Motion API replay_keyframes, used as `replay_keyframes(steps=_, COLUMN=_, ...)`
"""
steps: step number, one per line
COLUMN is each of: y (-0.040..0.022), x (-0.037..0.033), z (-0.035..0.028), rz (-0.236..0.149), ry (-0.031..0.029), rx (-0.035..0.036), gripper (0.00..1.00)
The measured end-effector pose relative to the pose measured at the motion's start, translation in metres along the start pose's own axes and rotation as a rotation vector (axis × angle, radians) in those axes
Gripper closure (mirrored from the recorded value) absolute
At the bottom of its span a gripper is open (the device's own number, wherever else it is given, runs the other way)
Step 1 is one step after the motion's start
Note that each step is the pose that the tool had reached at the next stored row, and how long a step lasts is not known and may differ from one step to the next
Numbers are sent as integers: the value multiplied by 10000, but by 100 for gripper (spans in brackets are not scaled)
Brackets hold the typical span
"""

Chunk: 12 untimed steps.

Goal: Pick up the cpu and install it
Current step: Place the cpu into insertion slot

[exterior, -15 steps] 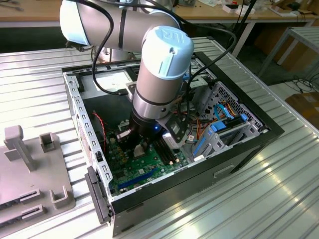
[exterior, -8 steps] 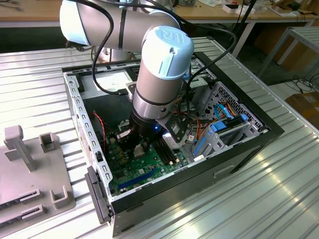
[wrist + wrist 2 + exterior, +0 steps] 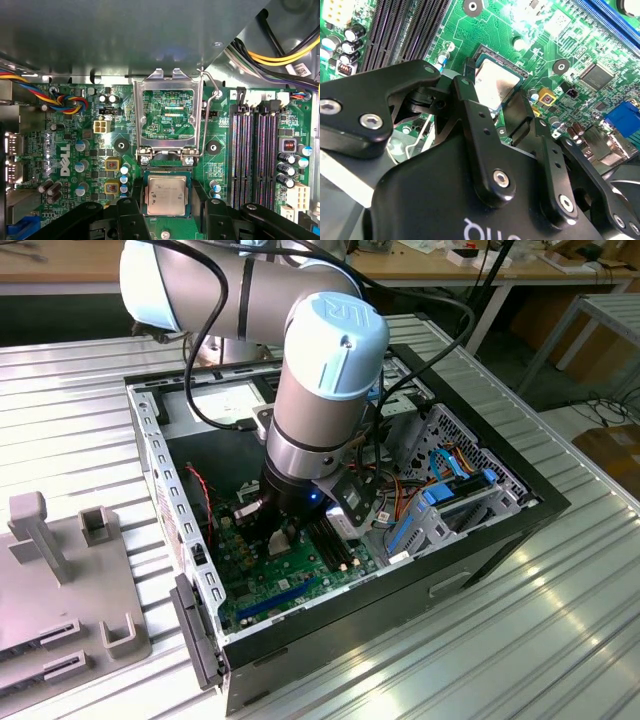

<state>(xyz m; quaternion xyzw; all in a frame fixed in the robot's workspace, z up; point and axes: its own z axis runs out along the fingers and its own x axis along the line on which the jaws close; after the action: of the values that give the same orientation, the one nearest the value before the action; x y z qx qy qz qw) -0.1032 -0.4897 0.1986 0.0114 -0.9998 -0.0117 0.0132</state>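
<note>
The cpu (image 3: 166,195), a square chip with a silvery lid, lies flat in the motherboard's socket (image 3: 167,173), and the second wrist view shows the same cpu (image 3: 494,85). My gripper (image 3: 167,201) straddles it, one black finger (image 3: 131,217) tight against each of two opposite edges, so it is shut on the cpu. The gripper (image 3: 492,99) stands low over the green board. The socket's metal load plate (image 3: 167,112) is flipped up and open, with its wire lever (image 3: 210,120) raised. In the exterior view the gripper (image 3: 280,540) reaches down into the open computer case (image 3: 480,540).
Black memory slots (image 3: 255,145) run beside the socket. Coloured cable bundles (image 3: 67,102) and yellow wires (image 3: 285,55) hang near the case walls. A drive cage with blue clips (image 3: 440,500) fills the case's right end. A grey fixture tray (image 3: 60,580) lies on the ribbed table.
</note>
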Motion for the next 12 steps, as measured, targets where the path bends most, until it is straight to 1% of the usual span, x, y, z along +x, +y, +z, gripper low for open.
replay_keyframes(steps=5, y=-3, x=-1, z=19, rz=0, ry=2, rx=4, gripper=53)
replay_keyframes(steps=8, y=-3, x=-2, z=36, rz=1, ry=1, rx=-7, gripper=53)
replay_keyframes(steps=12, y=-3, x=-2, z=37, rz=0, ry=-1, rx=-13, gripper=53)
